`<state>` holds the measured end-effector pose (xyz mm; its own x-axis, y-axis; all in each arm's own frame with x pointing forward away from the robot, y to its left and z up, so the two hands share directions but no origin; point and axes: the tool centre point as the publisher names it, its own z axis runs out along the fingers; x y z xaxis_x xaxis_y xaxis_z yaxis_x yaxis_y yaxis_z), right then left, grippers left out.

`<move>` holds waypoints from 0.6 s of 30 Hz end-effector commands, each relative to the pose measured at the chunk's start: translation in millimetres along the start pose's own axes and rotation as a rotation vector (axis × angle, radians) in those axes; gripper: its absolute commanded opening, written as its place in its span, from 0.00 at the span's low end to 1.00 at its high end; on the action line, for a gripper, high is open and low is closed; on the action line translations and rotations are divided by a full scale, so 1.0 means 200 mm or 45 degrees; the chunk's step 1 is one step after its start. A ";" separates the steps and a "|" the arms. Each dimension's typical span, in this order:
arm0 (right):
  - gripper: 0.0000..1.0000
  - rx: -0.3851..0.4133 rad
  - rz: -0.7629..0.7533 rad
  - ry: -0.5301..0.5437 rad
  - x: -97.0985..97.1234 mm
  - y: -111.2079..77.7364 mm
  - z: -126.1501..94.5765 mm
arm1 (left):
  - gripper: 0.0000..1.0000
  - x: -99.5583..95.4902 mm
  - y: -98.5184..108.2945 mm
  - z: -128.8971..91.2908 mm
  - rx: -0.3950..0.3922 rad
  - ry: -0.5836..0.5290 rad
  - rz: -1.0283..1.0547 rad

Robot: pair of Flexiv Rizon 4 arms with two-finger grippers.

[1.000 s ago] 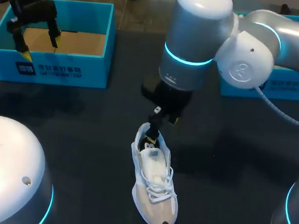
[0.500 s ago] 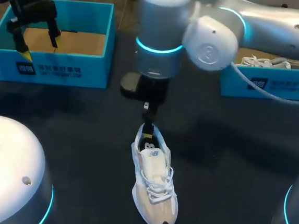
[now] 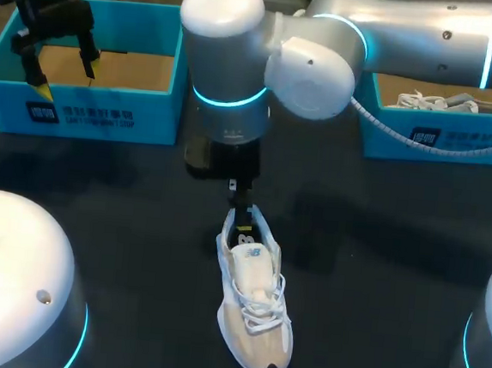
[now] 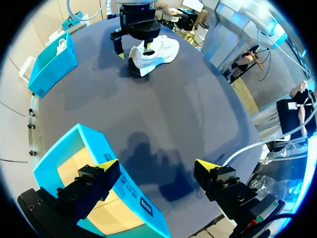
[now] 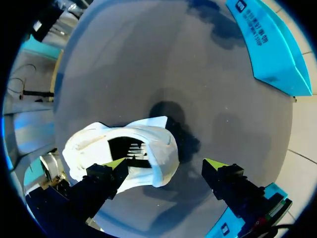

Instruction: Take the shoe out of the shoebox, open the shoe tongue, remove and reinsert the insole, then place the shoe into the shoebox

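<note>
The right hand (image 5: 166,164) is hanging spread wide at the heel of the white shoe (image 3: 253,301), one finger over its opening, gripping nothing. The shoe is lying on the tabletop (image 3: 376,273). The left hand (image 4: 156,166) is hovering spread and empty above the shoebox (image 4: 124,191).

The shoe (image 3: 251,301) lies near the middle of the table (image 3: 378,247), toe toward the robot and heel away from it. Behind the shoe and off to its left, well apart, stands the left shoebox (image 3: 88,114), and the left gripper (image 3: 66,78) hangs over that box's near wall. Behind the shoe and to its right stands the right shoebox (image 3: 457,138), with a second shoe (image 3: 430,102) lying in it. The right gripper (image 5: 166,166) is just above the shoe's heel, one finger over the opening and the other behind the heel.
</note>
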<state>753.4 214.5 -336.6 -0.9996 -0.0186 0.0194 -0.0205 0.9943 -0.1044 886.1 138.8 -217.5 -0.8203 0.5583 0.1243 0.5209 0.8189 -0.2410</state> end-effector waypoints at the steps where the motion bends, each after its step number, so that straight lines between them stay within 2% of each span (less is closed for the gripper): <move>1: 1.00 -0.048 -0.018 0.009 -0.03 -0.03 0.06 | 1.00 0.00 0.00 0.00 -0.002 0.001 0.001; 11: 1.00 -0.084 -0.051 0.008 -0.04 -0.03 0.18 | 1.00 0.00 0.00 0.00 -0.002 0.001 0.001; 18: 1.00 -0.062 -0.070 0.024 -0.03 0.01 0.23 | 1.00 0.00 0.00 0.00 -0.002 0.001 0.001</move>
<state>756.7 207.3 -377.9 -0.9967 -0.0708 0.0388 -0.0727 0.9961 -0.0492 886.1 138.8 -217.5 -0.8203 0.5583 0.1243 0.5209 0.8189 -0.2409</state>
